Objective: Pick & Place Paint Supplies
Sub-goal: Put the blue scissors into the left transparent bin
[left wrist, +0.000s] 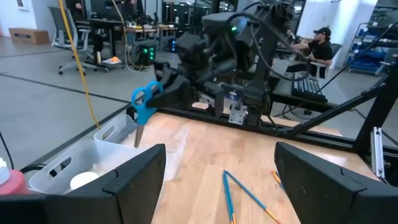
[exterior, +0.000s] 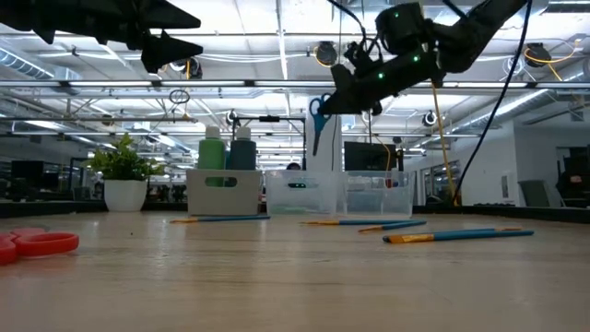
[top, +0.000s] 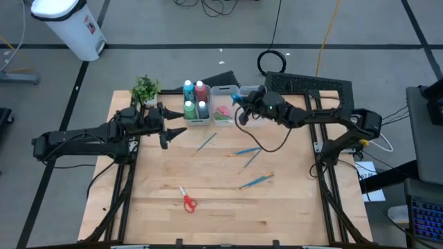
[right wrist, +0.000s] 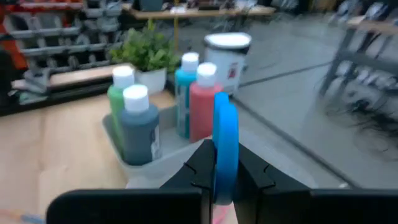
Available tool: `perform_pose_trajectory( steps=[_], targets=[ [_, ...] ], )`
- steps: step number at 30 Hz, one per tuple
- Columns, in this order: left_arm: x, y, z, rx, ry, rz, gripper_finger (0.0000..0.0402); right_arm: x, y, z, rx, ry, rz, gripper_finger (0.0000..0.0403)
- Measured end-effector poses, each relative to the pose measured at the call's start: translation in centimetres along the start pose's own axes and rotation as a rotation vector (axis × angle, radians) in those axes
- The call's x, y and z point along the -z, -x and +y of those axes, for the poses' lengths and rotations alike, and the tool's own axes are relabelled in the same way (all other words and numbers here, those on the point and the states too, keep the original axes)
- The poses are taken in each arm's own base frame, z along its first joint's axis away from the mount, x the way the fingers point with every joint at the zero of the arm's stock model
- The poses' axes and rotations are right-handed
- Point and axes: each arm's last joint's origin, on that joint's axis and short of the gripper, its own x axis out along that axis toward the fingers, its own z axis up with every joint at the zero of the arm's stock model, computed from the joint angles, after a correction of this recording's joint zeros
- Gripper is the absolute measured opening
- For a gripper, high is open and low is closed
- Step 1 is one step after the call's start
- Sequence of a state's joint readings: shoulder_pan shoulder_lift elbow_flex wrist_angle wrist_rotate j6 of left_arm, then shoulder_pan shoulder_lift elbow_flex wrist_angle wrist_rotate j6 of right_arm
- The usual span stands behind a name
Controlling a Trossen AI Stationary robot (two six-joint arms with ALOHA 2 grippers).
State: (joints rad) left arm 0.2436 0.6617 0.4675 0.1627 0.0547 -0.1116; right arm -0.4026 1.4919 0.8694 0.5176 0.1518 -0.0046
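Blue-handled scissors hang in the air above the clear bins, with my right gripper shut on them; the low view shows their blades pointing down. The left bin holds paint bottles: blue, pink-red, green and dark grey. The middle bin holds pink and green scissors. Red scissors lie flat near the table's front. My left gripper stands open in the air left of the bins, holding nothing. My right gripper pinches the scissors' blue handle end between its two fingers. The fingers reach in about level from the table's right side. The scissors hang below the fingers, blades down, lifted clear of the bins and the table.
Several thin blue and orange brushes lie scattered mid-table. A small potted plant stands at the far left corner beside the bottle bin. A third clear bin sits right of the middle one. A person sits beyond the table.
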Motion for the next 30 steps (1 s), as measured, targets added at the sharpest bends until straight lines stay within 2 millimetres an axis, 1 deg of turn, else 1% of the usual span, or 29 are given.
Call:
perform_pose_trajectory(
  steps=[4, 8, 14, 19, 25, 30],
  targets=[
    [0.0, 0.0, 0.0, -0.001, -0.001, 0.0, 0.0306, 0.5, -1.0, -1.6, -0.043, -0.041, -0.005, 0.0016],
    [0.0, 0.0, 0.0, -0.002, -0.003, 0.001, 0.0306, 1.2, -1.8, -2.6, -0.074, -0.063, 0.011, 0.0016],
    [0.0, 0.0, 0.0, -0.003, -0.031, -0.005, 0.0306, 2.1, -3.0, -2.3, -0.156, -0.063, 0.056, 0.0016],
    [-0.2, 0.0, 0.0, -0.001, -0.051, -0.026, 0.0306, 3.1, -4.2, -1.7, -0.17, -0.06, 0.112, 0.0016],
    [-0.3, 0.0, 0.0, -0.001, -0.052, -0.029, 0.0306, 4.4, -4.7, -1.8, -0.166, -0.058, 0.176, 0.0016],
    [-0.3, 0.0, 0.0, -0.001, -0.052, -0.029, 0.0306, 4.6, -4.6, -2.0, -0.161, -0.06, 0.204, 0.0016]
  ],
)
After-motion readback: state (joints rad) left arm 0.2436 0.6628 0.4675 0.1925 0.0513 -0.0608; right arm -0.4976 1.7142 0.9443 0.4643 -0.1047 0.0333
